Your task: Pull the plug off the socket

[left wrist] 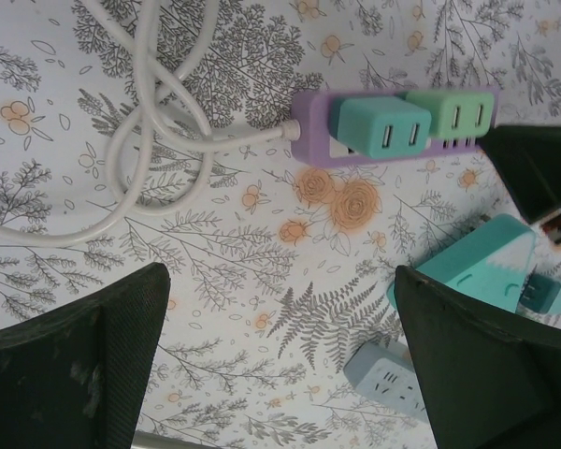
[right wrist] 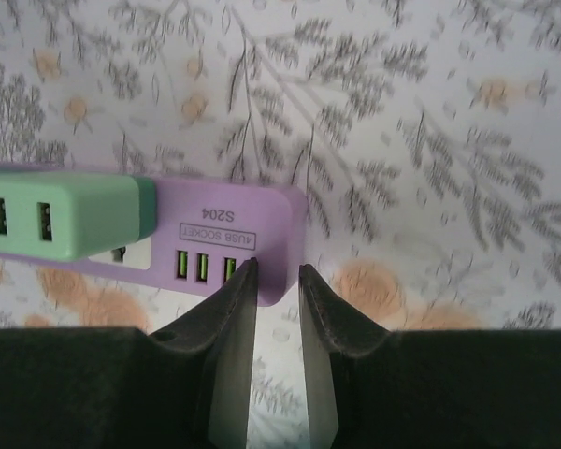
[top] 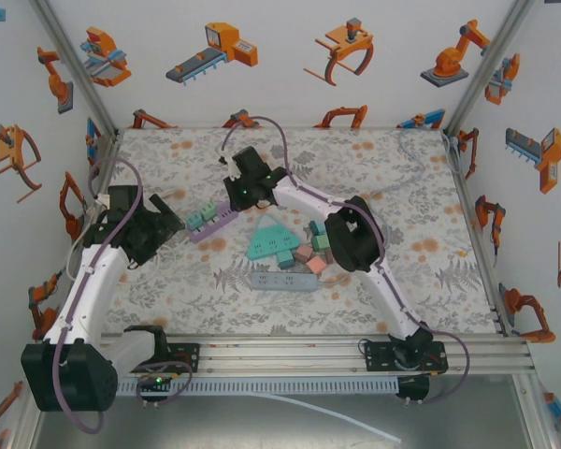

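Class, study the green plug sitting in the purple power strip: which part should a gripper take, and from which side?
Probably best: take the green plug by its blocky body, coming from straight above. It stands proud of the purple power strip, so its side faces are free. Close the fingers across the strip's width, since the teal plug crowds one end face.

My left arm (top: 89, 285) and right arm (top: 397, 290) wear white shells between black joint housings, each trailed by a purple-grey cable (top: 467, 365). My left gripper (left wrist: 280, 281) has matte black wedge-shaped fingers (left wrist: 93, 374), faintly scuffed, or perhaps just dusty.
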